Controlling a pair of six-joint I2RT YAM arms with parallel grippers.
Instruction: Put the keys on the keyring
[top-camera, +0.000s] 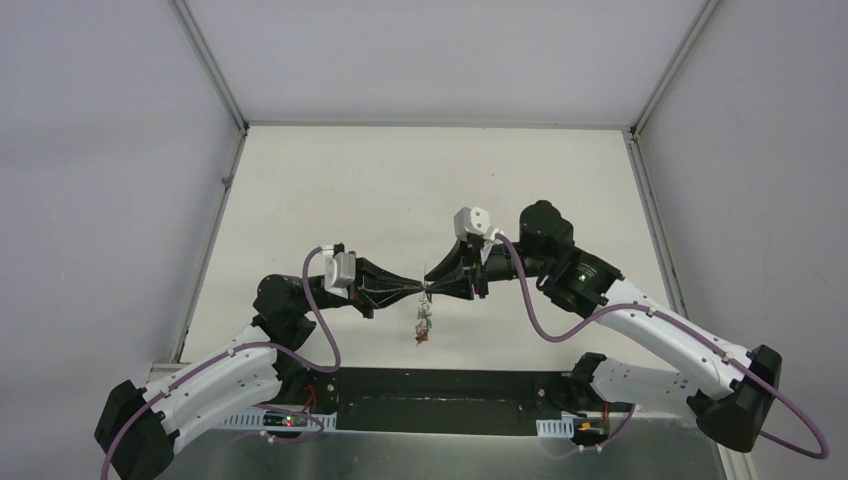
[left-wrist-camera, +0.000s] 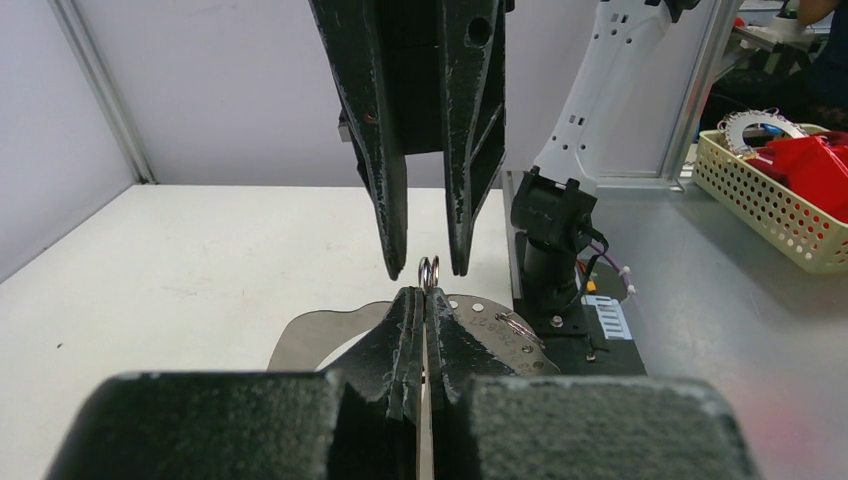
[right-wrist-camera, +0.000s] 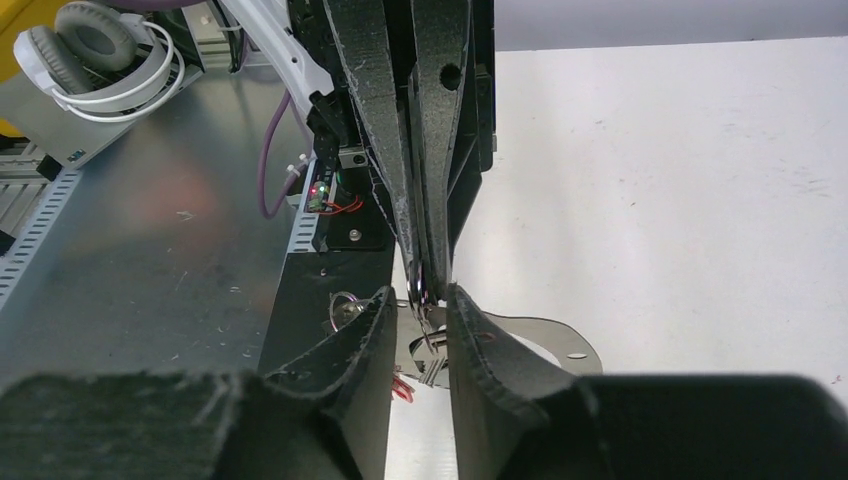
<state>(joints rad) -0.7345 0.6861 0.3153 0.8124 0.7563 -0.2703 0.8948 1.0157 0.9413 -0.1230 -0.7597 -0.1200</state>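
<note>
The left gripper (left-wrist-camera: 425, 300) is clamped tight on a thin grey metal keyring (left-wrist-camera: 428, 271), apparently seen edge-on. The right gripper (right-wrist-camera: 420, 295) stands narrowly parted, one finger on either side of the keyring. Small silvery keys (top-camera: 423, 326) with red tags hang just below the keyring.

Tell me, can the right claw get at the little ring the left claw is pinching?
Probably yes. The right claw is open, with a tip on either side of the metal ring. The ring pokes out of the shut left claw, and nothing seems to sit between them.
</note>
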